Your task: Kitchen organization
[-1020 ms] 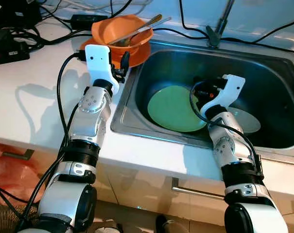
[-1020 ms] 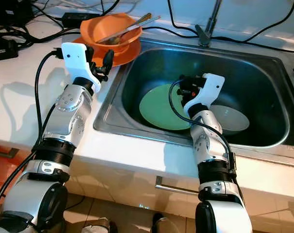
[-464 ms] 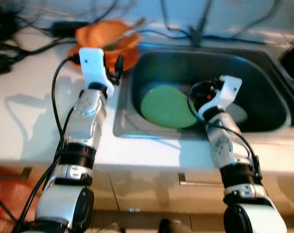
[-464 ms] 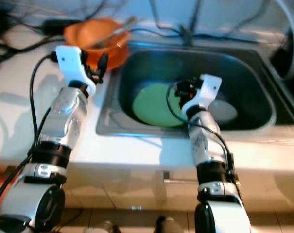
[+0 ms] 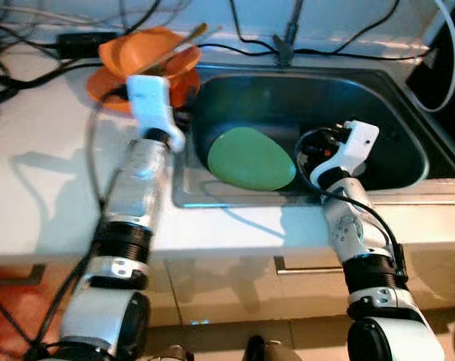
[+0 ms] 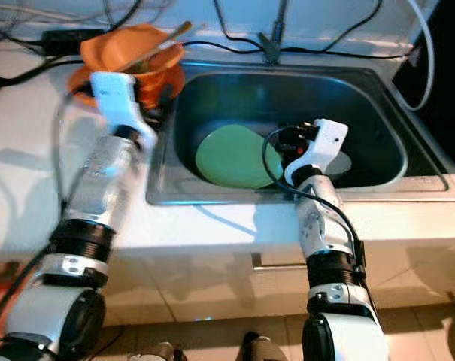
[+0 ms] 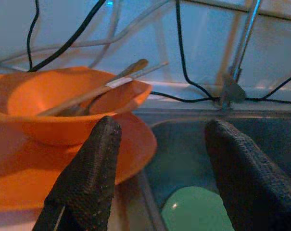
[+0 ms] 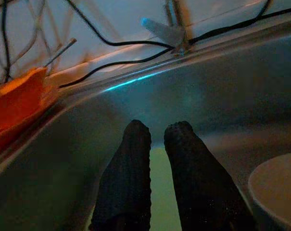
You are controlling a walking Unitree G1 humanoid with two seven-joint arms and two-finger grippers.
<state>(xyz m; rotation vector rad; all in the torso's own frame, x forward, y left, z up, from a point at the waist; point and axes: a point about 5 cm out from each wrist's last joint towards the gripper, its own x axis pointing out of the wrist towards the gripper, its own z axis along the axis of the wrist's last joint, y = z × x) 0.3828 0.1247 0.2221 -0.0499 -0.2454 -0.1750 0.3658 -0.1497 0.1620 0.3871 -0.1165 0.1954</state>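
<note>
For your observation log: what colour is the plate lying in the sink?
Light green plate; it shows best in the left eye view.

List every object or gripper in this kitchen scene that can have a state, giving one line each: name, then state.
Left gripper: open, empty, near the sink's edge.
Right gripper: shut, empty, inside the sink.
Orange bowl: upright on the orange plate, holding utensils.
Orange plate: flat on the counter, under the bowl.
Green plate: lying in the sink.
Sink: no water visible.
</note>
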